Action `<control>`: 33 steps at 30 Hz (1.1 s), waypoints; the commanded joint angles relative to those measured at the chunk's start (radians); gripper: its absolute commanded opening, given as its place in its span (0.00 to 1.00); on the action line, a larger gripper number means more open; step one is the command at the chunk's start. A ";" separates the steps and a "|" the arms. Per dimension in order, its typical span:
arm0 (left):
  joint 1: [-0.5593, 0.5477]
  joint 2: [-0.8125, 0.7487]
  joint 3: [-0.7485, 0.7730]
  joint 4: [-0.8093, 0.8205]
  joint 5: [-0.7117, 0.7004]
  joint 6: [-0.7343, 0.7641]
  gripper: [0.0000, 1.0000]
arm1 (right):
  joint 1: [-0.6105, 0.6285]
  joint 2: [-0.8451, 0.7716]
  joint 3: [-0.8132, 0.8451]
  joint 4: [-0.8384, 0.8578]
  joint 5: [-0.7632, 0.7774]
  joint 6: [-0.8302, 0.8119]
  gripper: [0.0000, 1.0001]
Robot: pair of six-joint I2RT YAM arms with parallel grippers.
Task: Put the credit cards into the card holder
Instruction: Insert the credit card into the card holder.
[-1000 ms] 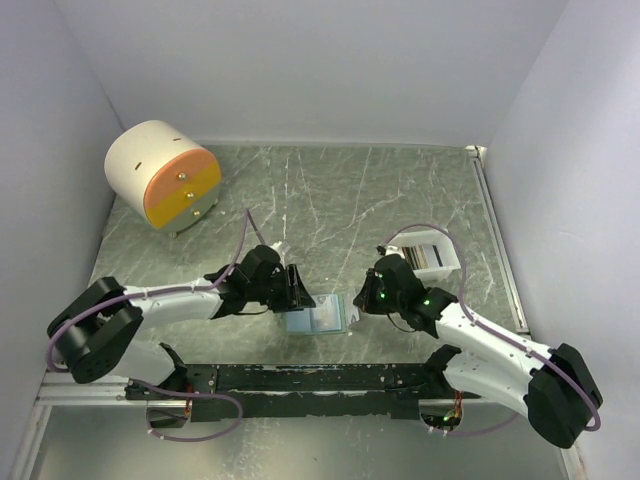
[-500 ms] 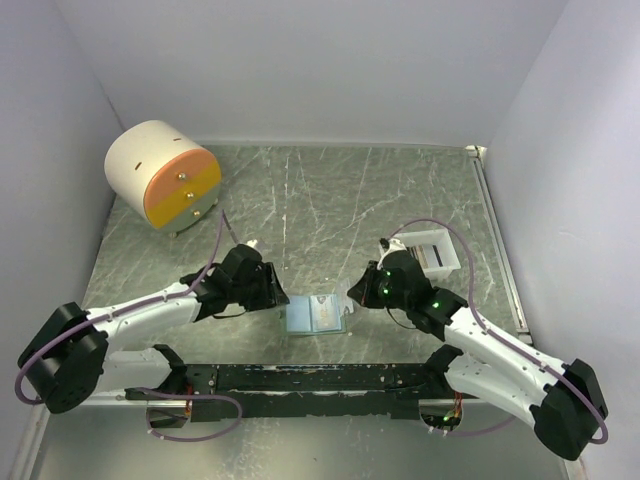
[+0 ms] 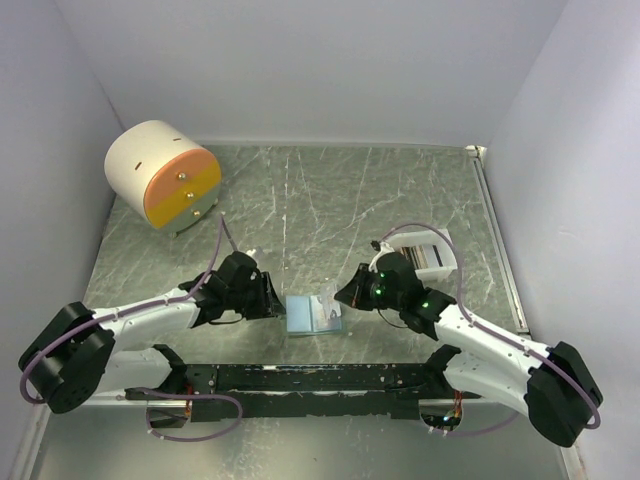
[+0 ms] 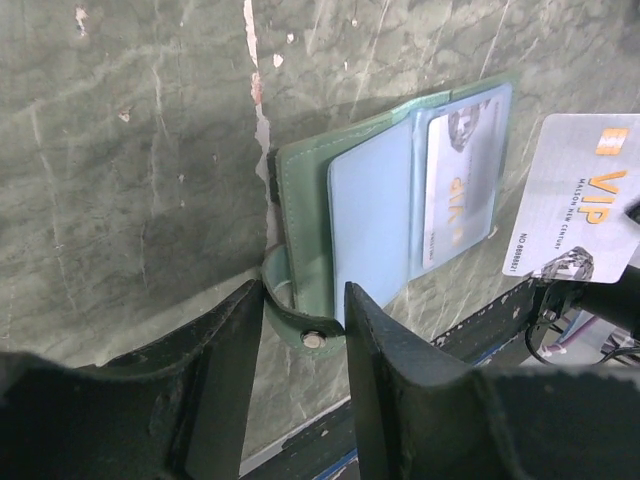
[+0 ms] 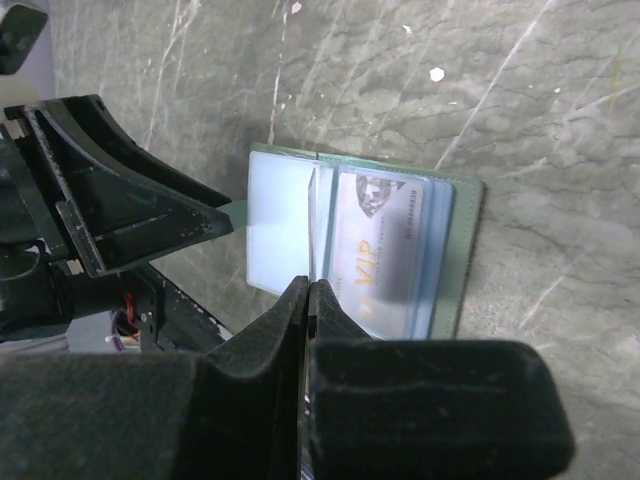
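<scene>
Left gripper [image 4: 302,297] had its jaws apart astride the snap strap [image 4: 290,318], probably to steady the open card holder [image 4: 368,215] lying flat on the table [image 4: 140,150]. One card [image 4: 460,190] sat in its right pocket. Right gripper [image 5: 308,292] was pinched on a VIP card [image 4: 575,195] close by, likely for slotting in.

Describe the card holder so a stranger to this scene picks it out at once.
On the green marbled table, look near the front edge, between the left gripper and the right gripper. There the card holder lies open flat: sage green outside, pale blue pockets inside. Unlike the white tray and the round cream-and-orange cabinet, it is a thin folding wallet with a snap tab.
</scene>
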 commanded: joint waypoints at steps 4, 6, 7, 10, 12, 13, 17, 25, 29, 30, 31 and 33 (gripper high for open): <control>0.006 0.009 -0.020 0.077 0.064 0.014 0.46 | 0.022 0.041 -0.032 0.131 -0.024 0.026 0.00; 0.005 0.009 -0.021 0.080 0.064 0.010 0.46 | 0.025 0.059 -0.032 0.142 -0.027 0.023 0.00; 0.005 0.010 -0.023 0.082 0.064 0.010 0.45 | 0.028 0.065 -0.034 0.149 -0.027 0.024 0.00; 0.006 0.015 -0.024 0.090 0.069 0.009 0.44 | 0.033 0.077 -0.040 0.173 -0.026 0.025 0.00; 0.005 0.019 -0.025 0.092 0.068 0.010 0.42 | 0.035 0.088 -0.048 0.185 -0.023 0.026 0.00; 0.006 0.022 -0.025 0.090 0.064 0.010 0.39 | 0.036 0.095 -0.051 0.188 -0.021 0.025 0.00; 0.005 0.029 -0.030 0.085 0.058 0.010 0.26 | 0.037 0.109 -0.066 0.210 -0.021 0.028 0.00; 0.006 0.027 -0.039 0.082 0.053 0.011 0.09 | 0.037 0.137 -0.083 0.233 -0.008 0.022 0.00; 0.006 0.016 -0.047 0.071 0.041 0.012 0.07 | 0.037 0.157 -0.096 0.261 -0.013 0.027 0.00; 0.005 0.014 -0.050 0.070 0.036 0.012 0.07 | 0.038 0.163 -0.097 0.270 -0.014 0.029 0.00; 0.005 0.014 -0.052 0.069 0.035 0.012 0.07 | 0.038 0.168 -0.098 0.277 -0.017 0.031 0.00; 0.005 0.014 -0.055 0.068 0.030 0.013 0.07 | 0.037 0.179 -0.100 0.289 -0.018 0.032 0.00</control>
